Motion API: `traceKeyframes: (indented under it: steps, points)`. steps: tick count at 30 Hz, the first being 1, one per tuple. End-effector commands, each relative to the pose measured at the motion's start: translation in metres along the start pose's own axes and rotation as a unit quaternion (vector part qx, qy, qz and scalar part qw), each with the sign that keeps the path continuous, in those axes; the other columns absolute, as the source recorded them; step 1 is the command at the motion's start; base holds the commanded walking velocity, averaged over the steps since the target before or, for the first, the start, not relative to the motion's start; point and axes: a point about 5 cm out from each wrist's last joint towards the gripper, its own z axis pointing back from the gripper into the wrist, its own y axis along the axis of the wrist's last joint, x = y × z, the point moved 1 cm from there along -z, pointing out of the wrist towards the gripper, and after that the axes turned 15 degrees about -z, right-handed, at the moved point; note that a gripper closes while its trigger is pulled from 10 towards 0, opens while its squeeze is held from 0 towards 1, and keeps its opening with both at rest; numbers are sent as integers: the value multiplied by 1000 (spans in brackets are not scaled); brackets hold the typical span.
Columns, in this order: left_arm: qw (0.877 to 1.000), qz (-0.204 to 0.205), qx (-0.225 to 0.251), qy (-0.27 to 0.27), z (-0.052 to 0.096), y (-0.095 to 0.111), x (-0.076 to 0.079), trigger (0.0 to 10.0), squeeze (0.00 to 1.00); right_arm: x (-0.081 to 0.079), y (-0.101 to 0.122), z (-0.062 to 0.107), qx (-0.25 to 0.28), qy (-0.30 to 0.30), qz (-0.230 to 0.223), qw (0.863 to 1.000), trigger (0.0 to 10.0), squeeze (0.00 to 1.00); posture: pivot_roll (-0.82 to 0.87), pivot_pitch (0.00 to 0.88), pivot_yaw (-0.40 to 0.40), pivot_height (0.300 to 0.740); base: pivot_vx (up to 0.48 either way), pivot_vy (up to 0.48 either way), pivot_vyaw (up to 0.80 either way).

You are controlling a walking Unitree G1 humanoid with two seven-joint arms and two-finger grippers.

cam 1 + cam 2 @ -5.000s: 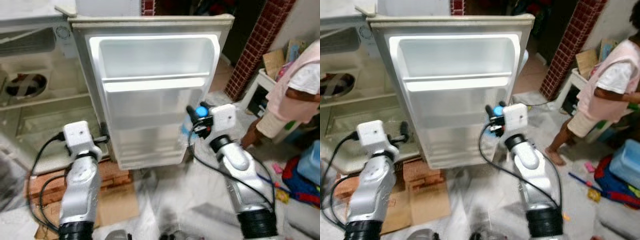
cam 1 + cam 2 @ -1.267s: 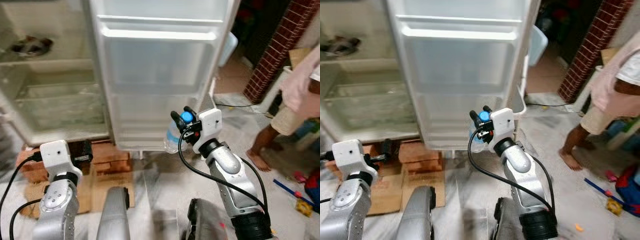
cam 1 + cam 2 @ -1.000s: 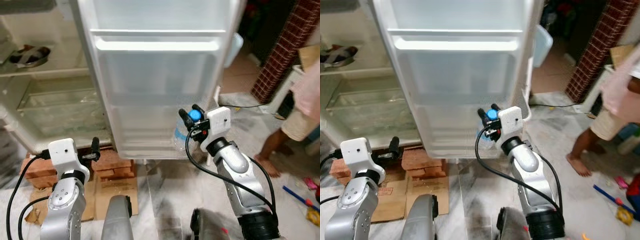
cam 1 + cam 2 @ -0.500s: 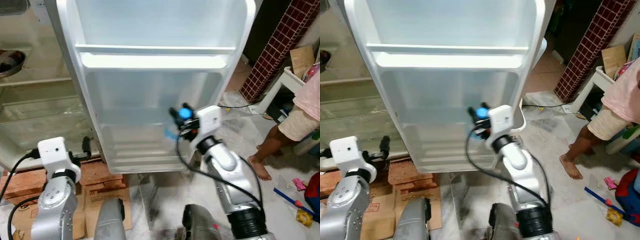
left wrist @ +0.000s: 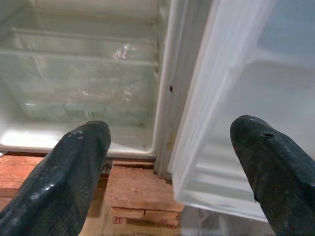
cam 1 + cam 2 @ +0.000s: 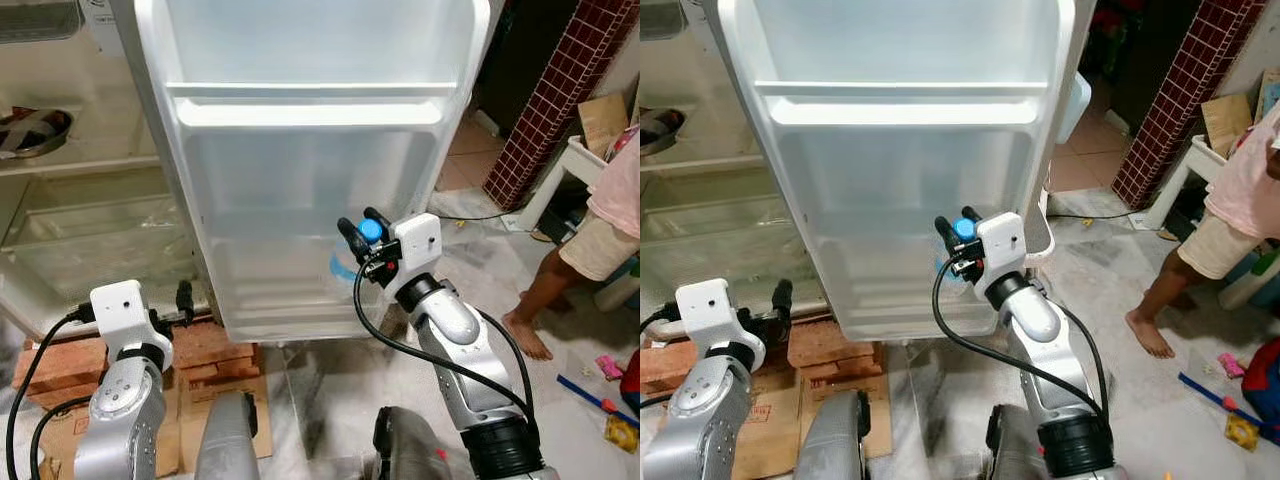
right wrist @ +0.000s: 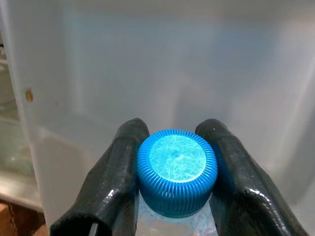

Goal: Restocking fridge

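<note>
My right gripper (image 6: 361,228) is shut on the neck of a clear water bottle (image 6: 345,268) with a blue cap (image 7: 176,169). It holds the bottle upright just in front of the lower part of the open white fridge door (image 6: 300,190). The door's upper shelf (image 6: 310,108) and lower bin (image 6: 285,300) show no items. My left gripper (image 6: 183,300) hangs low by the door's hinge side with its fingers (image 5: 74,167) spread open and nothing between them. The fridge interior (image 6: 80,215) is to the left.
A metal bowl (image 6: 35,125) sits on a fridge shelf at far left. A clear crisper drawer (image 5: 74,73) lies below it. Bricks (image 6: 50,360) and cardboard lie under the fridge. A person (image 6: 600,220) stands at the right near a brick pillar (image 6: 545,95). Toys (image 6: 610,425) litter the floor.
The view has shifted as I moved. My right gripper with the bottle stays in front of the door's lower part. The left arm hangs much as before.
</note>
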Motion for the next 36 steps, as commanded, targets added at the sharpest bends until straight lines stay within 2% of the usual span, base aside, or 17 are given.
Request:
traceKeyframes:
  steps: [1,6,11,15,19,20,22,25,27,31,34,36]
  points:
    - [1000,-1,-8,1,1,-2,-1,10000,0,-1,3,-1,9,4,4,1000,10000,0,51,0,-25,548,0,0,0]
    - [1000,-2,-1,3,1,0,-1,10000,0,-3,3,-1,14,10,-7,1000,10000,0,55,0,-25,508,0,0,0]
    - [1000,-12,12,7,0,5,-3,10000,0,-4,1,1,10,16,3,1000,10000,0,57,0,-27,508,0,0,0]
    - [999,-19,22,22,-5,11,-11,10000,0,-10,1,-1,11,37,16,999,10000,0,62,12,-28,508,0,0,0]
    - [999,-22,27,30,-7,14,-16,10000,0,-16,0,-8,13,54,31,998,10000,0,70,27,-31,508,0,0,0]
    - [999,-24,32,29,-5,15,-16,10000,0,-19,0,-14,19,59,51,997,10000,0,84,46,-32,508,0,0,0]
    - [999,-27,35,27,-4,17,-15,10000,0,-20,0,-18,22,61,60,996,10000,0,86,49,-31,508,0,0,0]
    - [998,-40,48,10,4,20,-8,10000,0,-20,-3,-32,20,59,68,996,10000,0,101,69,-27,508,0,0,0]
    - [998,-46,50,0,8,20,-5,10000,0,-20,-3,-40,24,56,90,994,10000,0,114,90,-22,508,0,0,0]
    - [997,-52,51,-7,13,20,-3,10000,0,-20,-3,-48,32,52,110,992,10000,0,129,105,-23,508,0,0,0]
    - [997,-56,51,-9,19,20,-4,10000,0,-21,1,-55,50,50,149,986,10000,0,147,122,-26,508,0,0,0]
    - [997,-59,51,-9,23,21,-6,10000,0,-20,11,-63,73,54,156,984,10000,0,170,137,-28,508,0,0,0]
